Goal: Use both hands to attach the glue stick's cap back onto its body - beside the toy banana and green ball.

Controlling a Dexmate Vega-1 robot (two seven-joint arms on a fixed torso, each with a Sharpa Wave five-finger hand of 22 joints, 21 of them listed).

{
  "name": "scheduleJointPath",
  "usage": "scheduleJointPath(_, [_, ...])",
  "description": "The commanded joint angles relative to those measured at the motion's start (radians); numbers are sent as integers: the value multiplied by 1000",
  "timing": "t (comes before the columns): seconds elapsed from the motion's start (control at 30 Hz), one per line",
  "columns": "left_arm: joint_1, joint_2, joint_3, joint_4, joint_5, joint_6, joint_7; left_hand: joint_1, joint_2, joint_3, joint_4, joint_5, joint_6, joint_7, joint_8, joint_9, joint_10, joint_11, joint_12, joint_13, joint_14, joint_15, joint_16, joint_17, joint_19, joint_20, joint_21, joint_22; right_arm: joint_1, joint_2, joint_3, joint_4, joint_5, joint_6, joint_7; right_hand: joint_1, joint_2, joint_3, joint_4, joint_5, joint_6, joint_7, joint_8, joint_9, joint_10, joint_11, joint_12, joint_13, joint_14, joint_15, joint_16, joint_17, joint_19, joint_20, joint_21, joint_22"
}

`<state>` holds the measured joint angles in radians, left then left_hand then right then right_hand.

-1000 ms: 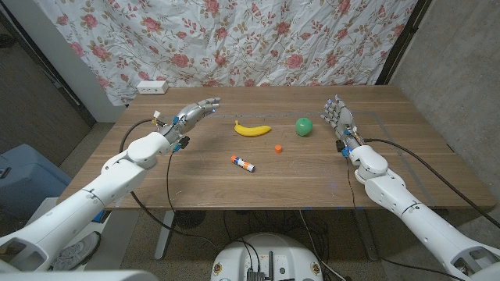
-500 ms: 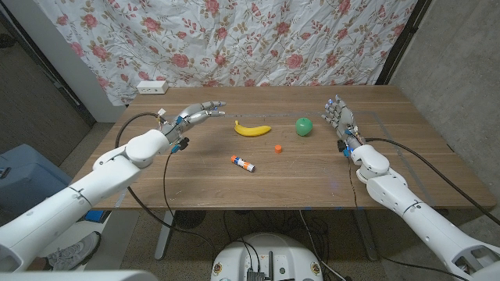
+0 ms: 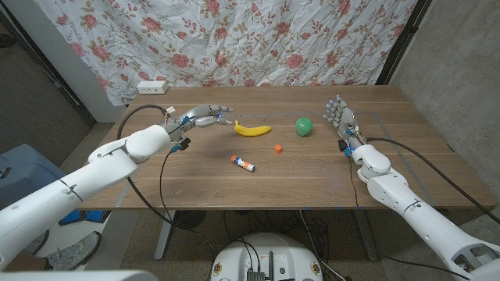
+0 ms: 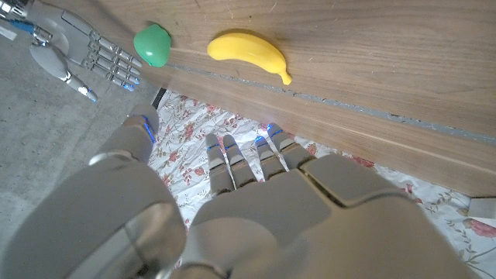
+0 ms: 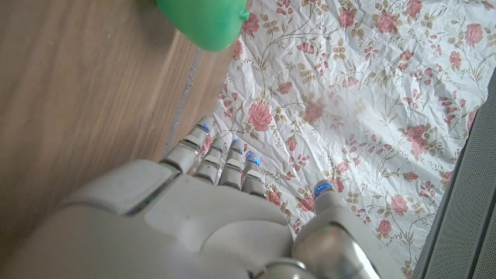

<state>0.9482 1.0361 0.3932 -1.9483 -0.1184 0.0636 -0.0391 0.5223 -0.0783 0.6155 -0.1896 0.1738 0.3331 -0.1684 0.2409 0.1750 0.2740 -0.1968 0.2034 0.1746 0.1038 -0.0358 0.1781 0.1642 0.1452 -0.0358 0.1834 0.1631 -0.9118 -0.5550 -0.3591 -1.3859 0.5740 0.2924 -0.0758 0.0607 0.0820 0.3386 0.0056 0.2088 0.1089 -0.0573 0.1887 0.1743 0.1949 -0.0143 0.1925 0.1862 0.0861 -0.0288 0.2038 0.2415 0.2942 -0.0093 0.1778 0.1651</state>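
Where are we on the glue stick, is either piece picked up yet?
Nothing is done: the glue stick lies uncapped on the table, its orange cap apart from it, between it and the green ball. The left hand hovers open by the banana; the right hand waits open beside the ball. Left: grasp both pieces and push the cap on.

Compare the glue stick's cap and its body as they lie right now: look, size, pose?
The cap is a tiny orange dot; the body is a longer white tube with dark and reddish ends. The cap sits nearer the green ball; the body lies slanted, closer to the table's near edge. Both rest on the table, apart and unheld.
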Motion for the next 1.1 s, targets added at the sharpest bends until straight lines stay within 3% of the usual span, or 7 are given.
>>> scheduleJointPath(0.03, [-10,67,21,-149,132,157,-26,32,-11,-2,-1,6,23,-17,1,1,21,0,0,2,-6,-102,-4,3,3,-74,-1,2,-2,-10,5,5,-5,2,-2,4,5,7,-3,3,8,-3,4,3,8,-2,5,2,1,-3,2,-1,-1,2,6,2])
scheduleJointPath(0.43, [-76,103,103,-266,320,295,-133,80,-43,-13,0,6,33,-45,-4,1,29,-12,-6,2,-19,-107,-4,3,3,-85,-1,3,-1,-7,10,19,-2,21,5,4,6,10,-5,3,8,-5,3,3,9,-2,4,2,0,-2,2,-4,-2,1,6,2])
scheduleJointPath(1.1, [-133,77,216,-362,628,397,-318,143,-55,-16,2,10,12,-48,-19,3,38,-15,-10,3,-23,-87,-2,3,-13,-73,-4,3,-1,-8,16,37,6,28,12,3,9,13,-7,2,10,-12,2,3,8,0,2,2,-3,6,2,-7,-7,2,6,2])
